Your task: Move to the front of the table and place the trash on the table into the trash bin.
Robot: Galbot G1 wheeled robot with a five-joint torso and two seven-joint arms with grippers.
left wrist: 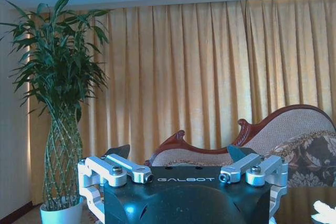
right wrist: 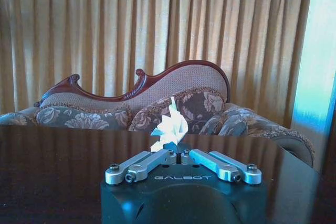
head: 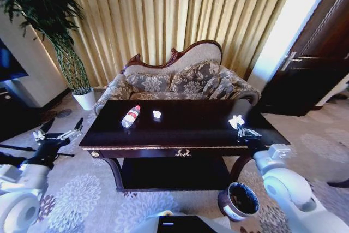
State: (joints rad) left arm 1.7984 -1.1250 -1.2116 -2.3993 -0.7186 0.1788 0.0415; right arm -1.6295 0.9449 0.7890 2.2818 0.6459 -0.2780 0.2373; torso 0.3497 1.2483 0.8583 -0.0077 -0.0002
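Above table [head: 185, 129], paper wad [right wrist: 169, 128] pinched between right gripper [right wrist: 180, 153] fingers.

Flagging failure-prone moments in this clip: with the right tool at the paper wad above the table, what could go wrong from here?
1. The right tool looks shut on just the lower edge of the paper wad, so it may slip out on the way to the trash bin.
2. The bin stands low beside the table leg; a drop from height could miss.
3. The bottle lies on its side and could roll if nudged.
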